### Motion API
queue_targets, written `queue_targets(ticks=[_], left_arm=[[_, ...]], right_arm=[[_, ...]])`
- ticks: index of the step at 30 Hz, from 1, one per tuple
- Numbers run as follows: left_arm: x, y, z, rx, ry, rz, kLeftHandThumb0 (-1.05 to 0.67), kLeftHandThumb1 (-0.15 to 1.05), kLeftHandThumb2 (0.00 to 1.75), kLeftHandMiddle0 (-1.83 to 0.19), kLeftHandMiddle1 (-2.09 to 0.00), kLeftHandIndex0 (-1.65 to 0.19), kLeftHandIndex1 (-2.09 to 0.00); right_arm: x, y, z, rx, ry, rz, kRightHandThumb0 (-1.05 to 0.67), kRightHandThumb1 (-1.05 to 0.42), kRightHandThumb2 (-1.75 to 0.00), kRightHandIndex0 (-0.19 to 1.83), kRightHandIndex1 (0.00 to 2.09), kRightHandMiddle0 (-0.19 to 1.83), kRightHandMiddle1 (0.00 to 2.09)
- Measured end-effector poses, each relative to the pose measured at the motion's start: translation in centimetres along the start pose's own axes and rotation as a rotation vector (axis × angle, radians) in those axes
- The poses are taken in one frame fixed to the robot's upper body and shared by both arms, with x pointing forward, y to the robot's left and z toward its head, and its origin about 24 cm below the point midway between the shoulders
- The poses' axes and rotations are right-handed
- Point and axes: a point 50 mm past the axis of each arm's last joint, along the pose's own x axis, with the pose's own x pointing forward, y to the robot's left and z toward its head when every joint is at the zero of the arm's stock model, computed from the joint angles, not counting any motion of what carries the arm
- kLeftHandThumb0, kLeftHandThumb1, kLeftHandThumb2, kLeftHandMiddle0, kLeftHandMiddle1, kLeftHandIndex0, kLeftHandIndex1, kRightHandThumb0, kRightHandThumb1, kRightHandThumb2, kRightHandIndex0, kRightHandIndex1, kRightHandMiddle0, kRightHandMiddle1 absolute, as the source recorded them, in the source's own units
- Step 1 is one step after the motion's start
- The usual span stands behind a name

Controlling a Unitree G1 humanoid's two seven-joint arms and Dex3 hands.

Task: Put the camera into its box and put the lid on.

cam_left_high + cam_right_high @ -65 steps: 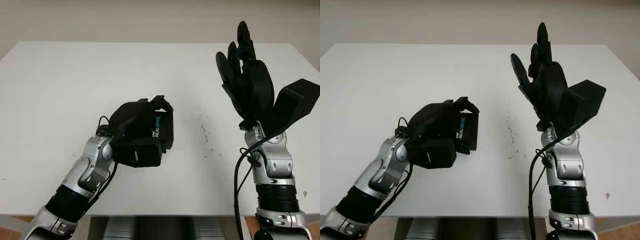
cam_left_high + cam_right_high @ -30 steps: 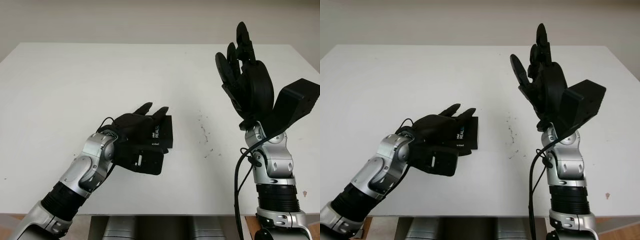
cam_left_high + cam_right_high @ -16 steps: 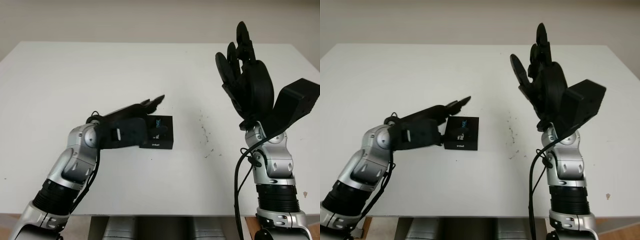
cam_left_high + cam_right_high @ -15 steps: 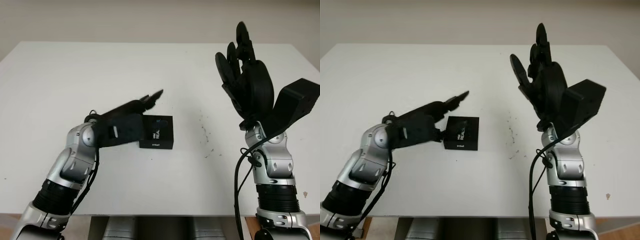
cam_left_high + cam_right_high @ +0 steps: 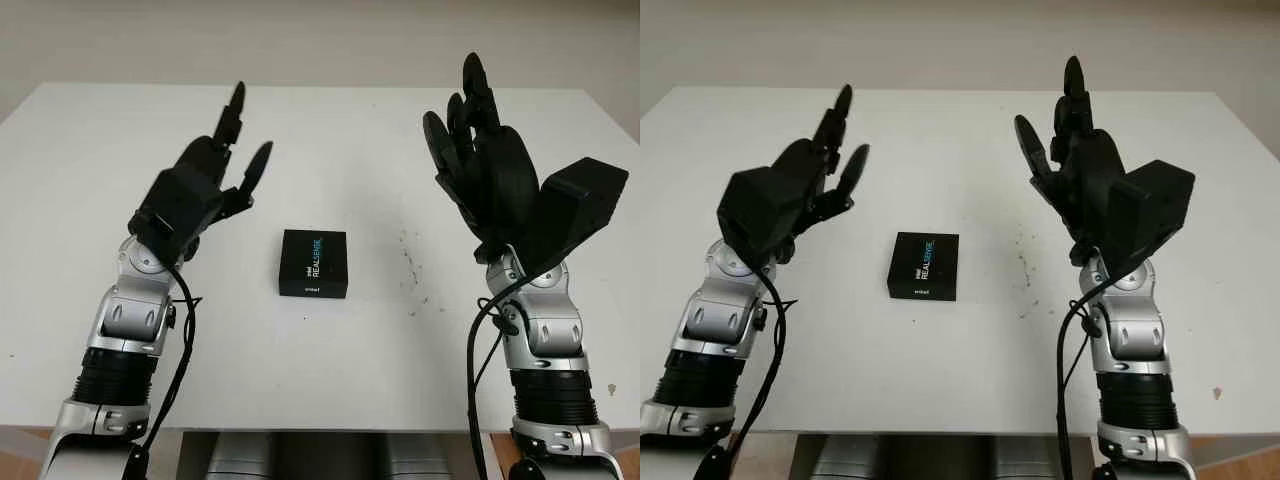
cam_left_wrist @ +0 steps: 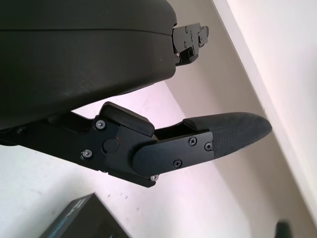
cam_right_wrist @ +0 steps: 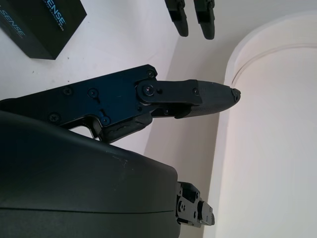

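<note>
Light was bright and even across the white table (image 5: 90,150), soft rather than directional. The black box (image 5: 314,263) cast only a thin, faint shadow along its lower edge, and no glare showed on the tabletop. The head views were sharp from centre to edges, with dark hands reading as near-silhouettes. In the wrist views the close black shell (image 6: 74,44) looked slightly soft, with a dull sheen along its curve.

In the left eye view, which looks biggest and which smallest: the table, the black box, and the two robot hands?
1. Table.
2. Right hand, then left hand, both open and raised nearer the camera.
3. Black box.
</note>
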Motion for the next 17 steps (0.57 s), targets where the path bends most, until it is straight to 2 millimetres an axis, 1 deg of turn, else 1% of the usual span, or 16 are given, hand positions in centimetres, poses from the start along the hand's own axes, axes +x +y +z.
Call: queue_targets(ticks=[4,7,12,17], left_arm=[[0.0,1.0,-0.7,-0.134,-0.036,0.073,-0.86,1.05,0.59,0.19,0.0,0.19,0.0],[-0.2,1.7,-0.9,-0.209,-0.073,0.108,-0.83,1.05,0.58,0.19,0.0,0.19,0.0],[-0.3,2.2,-0.8,-0.259,-0.106,0.137,-0.81,1.05,0.63,0.19,0.0,0.19,0.0],[-0.4,2.3,-0.7,-0.299,-0.128,0.154,-0.79,1.05,0.65,0.19,-0.02,0.19,-0.01]], right_arm=[[0.0,0.0,-0.4,0.003,0.018,0.005,-0.73,-1.05,-0.46,-0.19,0.0,-0.19,0.0],[0.0,0.0,-0.9,0.001,0.033,0.005,-0.75,-1.05,-0.46,-0.19,0.0,-0.19,0.0],[0.3,0.2,-1.1,-0.005,0.033,0.012,-0.76,-1.05,-0.47,-0.19,0.0,-0.19,0.0],[0.5,0.3,-1.1,-0.005,0.028,0.012,-0.77,-1.05,-0.46,-0.19,0.0,-0.19,0.0]])
